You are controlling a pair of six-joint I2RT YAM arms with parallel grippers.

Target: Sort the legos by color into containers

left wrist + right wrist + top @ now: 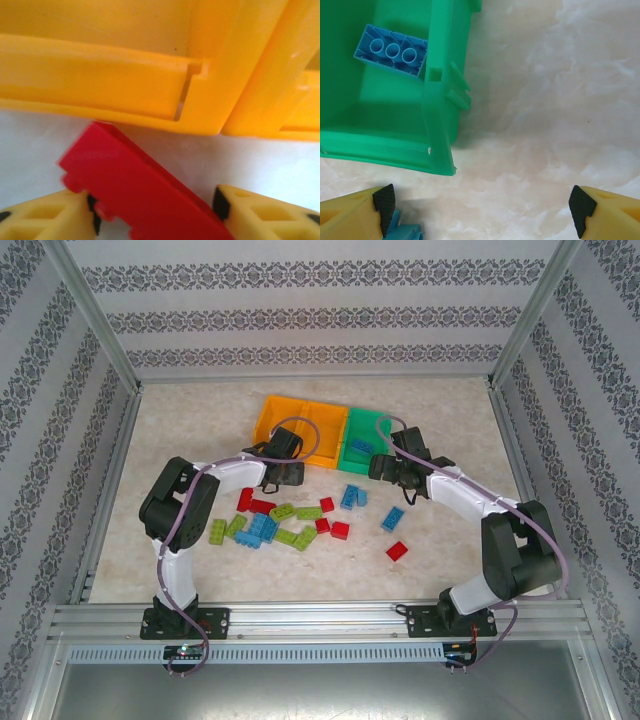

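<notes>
The containers stand at the back of the table: two orange bins [300,425] and a green bin [368,440] joined in a row. My left gripper [156,207] is just in front of an orange bin wall [100,65], closing on a red lego [135,185] that lies slanted between both pads and looks blurred. To the right, my right gripper [482,205] hangs open over bare table beside the green bin's front corner [440,150]. A blue lego [391,50] lies studs-down inside that bin. Another blue lego [402,232] sits by the right gripper's left finger.
Loose red, blue and lime green legos [270,520] are scattered mid-table in front of the bins, with a blue one [392,519] and a red one [397,551] off to the right. Patterned walls and metal posts enclose the table.
</notes>
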